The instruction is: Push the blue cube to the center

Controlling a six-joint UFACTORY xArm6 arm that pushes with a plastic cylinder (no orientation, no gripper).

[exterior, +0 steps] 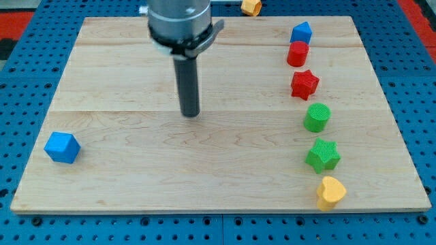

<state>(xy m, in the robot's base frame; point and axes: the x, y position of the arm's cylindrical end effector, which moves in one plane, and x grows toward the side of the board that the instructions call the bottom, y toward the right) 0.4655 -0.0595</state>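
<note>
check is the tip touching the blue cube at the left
Apart. The camera view shows bare board between my tip and the blue cube.

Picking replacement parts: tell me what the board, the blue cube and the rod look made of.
Board: pale wood, matte, with visible grain and plank seams. Blue cube: probably plastic, matte, uniform colour, faceted faces; possibly printed, too small to tell. Rod: dark, smooth, likely metal or plastic; my tip rests mid-board, well to the view's right of the cube.

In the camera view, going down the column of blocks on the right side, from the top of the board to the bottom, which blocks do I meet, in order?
Blue block → red cylinder → red star → green cylinder → green star → yellow heart.
</note>
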